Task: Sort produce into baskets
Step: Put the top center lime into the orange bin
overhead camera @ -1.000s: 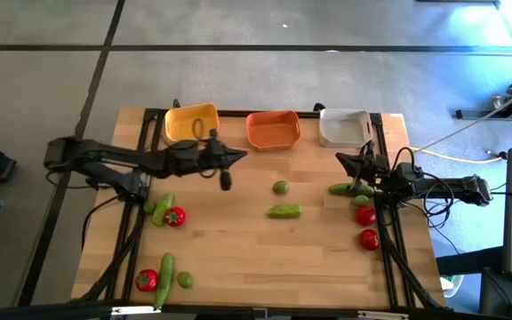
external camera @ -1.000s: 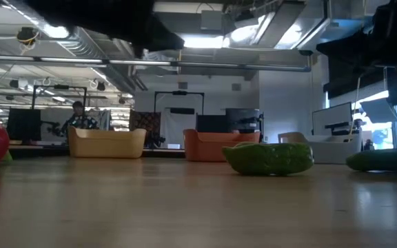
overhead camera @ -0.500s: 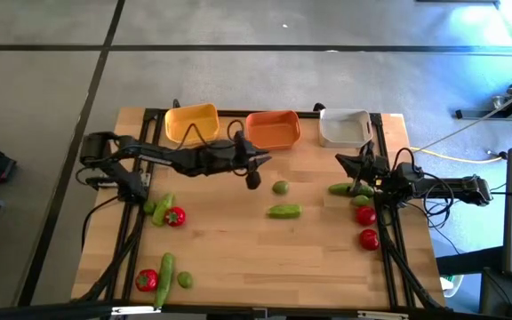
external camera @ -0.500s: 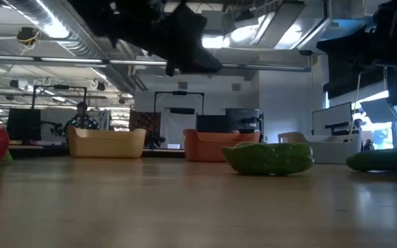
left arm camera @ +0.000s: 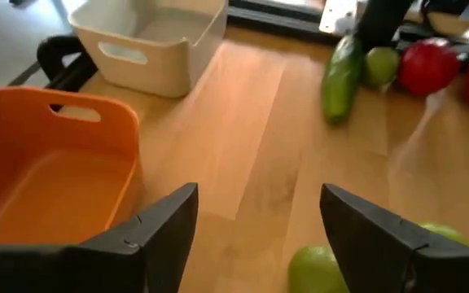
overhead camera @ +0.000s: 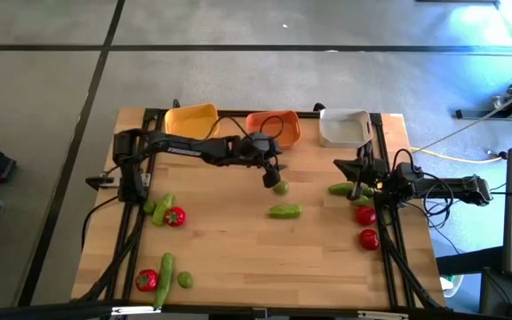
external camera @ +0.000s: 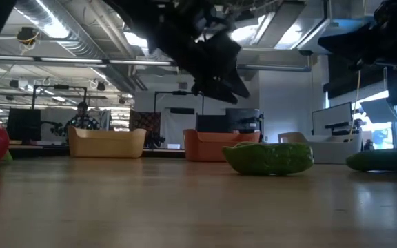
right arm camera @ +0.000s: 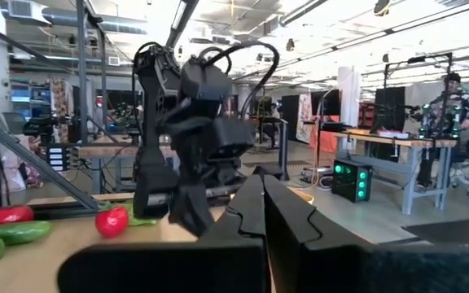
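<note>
Both grippers clear: left gripper (overhead camera: pixel 272 179) jaws parted above lime (overhead camera: pixel 280 188), right gripper (overhead camera: pixel 356 173) closed.

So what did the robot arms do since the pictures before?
The left arm swung across from the yellow basket toward the lime, and its left pincer opened, empty. The right pincer stayed shut by the white basket. No produce moved.

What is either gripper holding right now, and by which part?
Nothing. The left gripper hangs open above the lime without touching it; the right gripper is shut and empty by the table's right edge.
</note>
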`<action>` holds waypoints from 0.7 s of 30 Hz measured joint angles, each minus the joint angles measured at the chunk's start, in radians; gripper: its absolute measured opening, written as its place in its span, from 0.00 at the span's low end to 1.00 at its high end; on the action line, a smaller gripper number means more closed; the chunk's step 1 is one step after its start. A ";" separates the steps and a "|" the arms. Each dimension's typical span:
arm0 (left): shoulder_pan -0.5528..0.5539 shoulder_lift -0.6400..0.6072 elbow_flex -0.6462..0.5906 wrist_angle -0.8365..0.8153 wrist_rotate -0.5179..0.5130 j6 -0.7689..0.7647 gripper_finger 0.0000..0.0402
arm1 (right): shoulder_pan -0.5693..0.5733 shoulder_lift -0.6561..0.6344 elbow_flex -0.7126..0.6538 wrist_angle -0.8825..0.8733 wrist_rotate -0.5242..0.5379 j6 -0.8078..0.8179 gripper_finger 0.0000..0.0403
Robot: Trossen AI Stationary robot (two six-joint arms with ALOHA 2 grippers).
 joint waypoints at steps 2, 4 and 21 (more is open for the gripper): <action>-0.001 0.020 0.000 0.023 -0.003 0.027 0.64 | 0.000 0.000 0.000 -0.002 0.004 0.000 0.00; -0.005 0.038 0.000 0.029 -0.003 0.043 0.64 | 0.000 0.000 0.000 -0.006 0.005 0.000 0.00; -0.046 0.165 0.000 0.038 0.187 0.048 0.64 | 0.000 0.000 0.000 -0.066 0.007 0.000 0.00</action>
